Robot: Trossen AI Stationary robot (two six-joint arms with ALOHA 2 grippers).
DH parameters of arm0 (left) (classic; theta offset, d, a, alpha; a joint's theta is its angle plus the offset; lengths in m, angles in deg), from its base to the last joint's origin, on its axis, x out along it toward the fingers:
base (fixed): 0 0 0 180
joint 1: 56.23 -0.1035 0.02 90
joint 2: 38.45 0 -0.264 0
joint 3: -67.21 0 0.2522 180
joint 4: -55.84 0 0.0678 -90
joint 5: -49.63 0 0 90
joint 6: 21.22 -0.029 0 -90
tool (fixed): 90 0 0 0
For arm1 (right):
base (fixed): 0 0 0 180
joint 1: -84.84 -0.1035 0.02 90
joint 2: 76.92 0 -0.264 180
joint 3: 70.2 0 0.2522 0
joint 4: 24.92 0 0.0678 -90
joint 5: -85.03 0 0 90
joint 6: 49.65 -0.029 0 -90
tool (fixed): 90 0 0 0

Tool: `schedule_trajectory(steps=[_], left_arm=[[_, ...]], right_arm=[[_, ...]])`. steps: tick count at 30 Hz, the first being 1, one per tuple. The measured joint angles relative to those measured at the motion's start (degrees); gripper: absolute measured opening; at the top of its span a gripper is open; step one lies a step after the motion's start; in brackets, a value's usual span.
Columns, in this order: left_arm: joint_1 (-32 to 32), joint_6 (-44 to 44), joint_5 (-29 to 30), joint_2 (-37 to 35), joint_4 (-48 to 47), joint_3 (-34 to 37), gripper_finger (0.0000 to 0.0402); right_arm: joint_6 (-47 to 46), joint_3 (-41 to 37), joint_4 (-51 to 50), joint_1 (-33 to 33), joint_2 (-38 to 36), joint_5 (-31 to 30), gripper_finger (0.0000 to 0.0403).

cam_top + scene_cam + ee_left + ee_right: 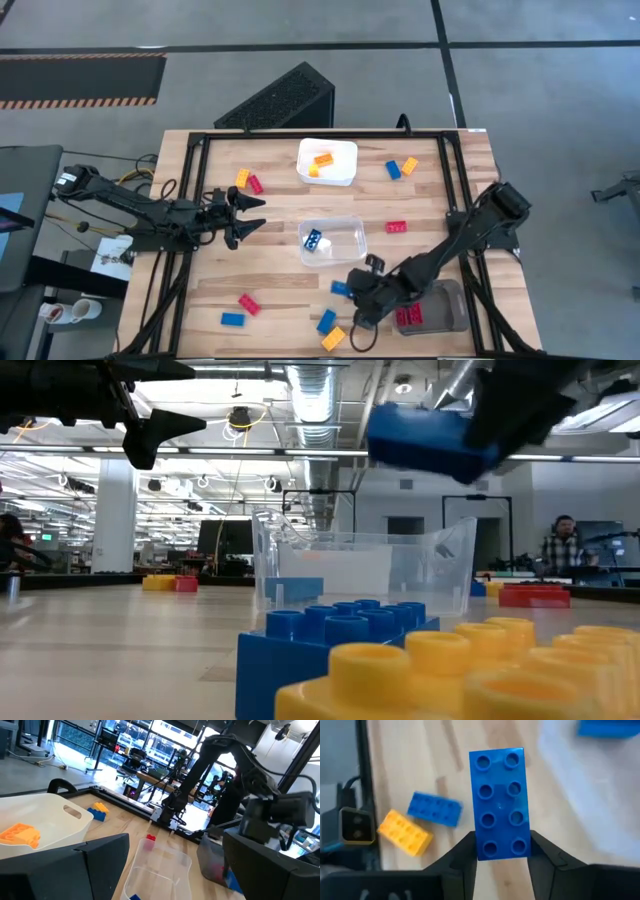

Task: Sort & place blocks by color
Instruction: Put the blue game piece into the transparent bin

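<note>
- My right gripper [501, 851] pinches a blue block [500, 802] by one end, lifted near the clear tray [345, 234].
- It could twist loose, probably.
- Left gripper [252, 214] waits wide open.

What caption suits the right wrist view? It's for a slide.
Right gripper shut on a blue block above the wooden table.

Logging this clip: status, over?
Right gripper shut on blue block, lifted near clear bin. Left gripper open, waiting by table's left. Path unobstructed.
</note>
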Motion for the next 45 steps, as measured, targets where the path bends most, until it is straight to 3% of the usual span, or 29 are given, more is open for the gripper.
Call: schedule_trajectory(steps=[8, 14, 19, 31, 45], left_arm=[[0.0, 0.3, 0.0, 0.0, 0.0, 0.0, 0.0308], [0.0, 0.3, -1.6, 0.0, -0.5, 0.0, 0.0308], [0.0, 0.2, -1.6, 0.0, -0.8, 0.0, 0.0308], [0.0, 0.2, -1.4, 0.0, -0.5, 0.0, 0.0308], [0.0, 0.2, -1.2, 0.0, -0.5, 0.0, 0.0308]], right_arm=[[3.4, 0.1, -10.1, 7.6, -2.1, -4.9, 0.0162], [8.7, 0.1, -9.0, 14.6, -0.6, -1.2, 0.0153], [9.1, 0.1, -8.2, 17.1, -0.7, 1.5, 0.0174], [8.1, 0.1, -8.2, 17.9, -0.7, 3.7, 0.0224], [8.1, 0.0, -9.5, 14.6, -3.4, 4.3, 0.0215]])
